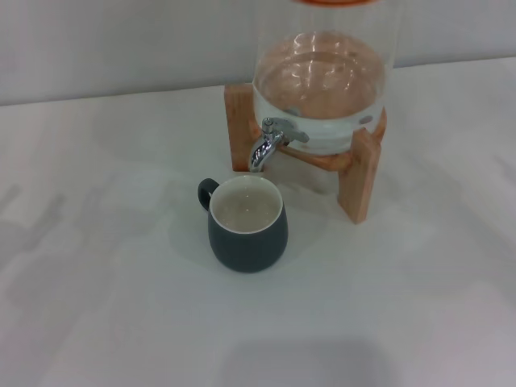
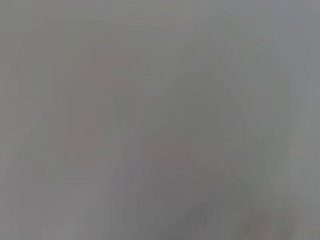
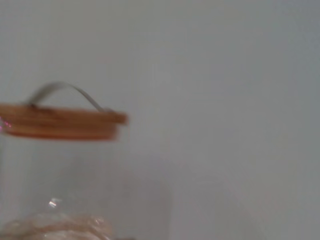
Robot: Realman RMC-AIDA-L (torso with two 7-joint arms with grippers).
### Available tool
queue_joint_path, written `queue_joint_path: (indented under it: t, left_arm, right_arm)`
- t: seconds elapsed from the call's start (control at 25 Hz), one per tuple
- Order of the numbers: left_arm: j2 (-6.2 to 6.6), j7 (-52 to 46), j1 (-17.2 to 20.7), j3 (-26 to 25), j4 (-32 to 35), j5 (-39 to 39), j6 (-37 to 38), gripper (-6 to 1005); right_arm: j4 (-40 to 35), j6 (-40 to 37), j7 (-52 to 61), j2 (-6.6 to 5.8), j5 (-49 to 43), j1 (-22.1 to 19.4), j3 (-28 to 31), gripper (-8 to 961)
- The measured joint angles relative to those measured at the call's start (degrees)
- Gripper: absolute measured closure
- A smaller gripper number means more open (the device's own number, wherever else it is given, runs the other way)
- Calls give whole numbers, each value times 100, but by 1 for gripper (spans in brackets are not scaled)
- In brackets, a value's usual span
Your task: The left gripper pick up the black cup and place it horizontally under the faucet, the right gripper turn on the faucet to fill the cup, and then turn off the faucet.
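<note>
Upright rounded black cup (image 1: 247,230), chrome faucet (image 1: 268,143), glass dispenser (image 1: 322,81), wooden stand (image 1: 359,173)

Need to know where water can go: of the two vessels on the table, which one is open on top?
The dark mug: its cream inside shows, no cover. The glass dispenser behind it carries a wooden lid.

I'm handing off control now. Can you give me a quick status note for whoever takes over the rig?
Grippers: neither left nor right shows in any view; their state is unknown.
Black cup: upright on the white table, in front of and slightly below the faucet spout, its handle toward the robot's left.
Dispenser: on its wooden stand, holding water, lid on.
Done: cup sits near the faucet; no water stream visible.
Left: confirm cup alignment and fill level, then open and close the faucet if needed.
</note>
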Motion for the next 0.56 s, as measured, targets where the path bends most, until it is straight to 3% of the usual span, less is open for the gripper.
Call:
queue_joint_path:
  t: [0.16, 0.56]
  left_arm:
    - [66, -451, -13, -1, -1, 129, 171, 120]
    - [79, -556, 29, 0, 78, 585, 111, 120]
  right_arm:
    - [2, -318, 449, -3, -185, 17, 23, 353]
    - [123, -94, 479, 5, -113, -11, 86, 350]
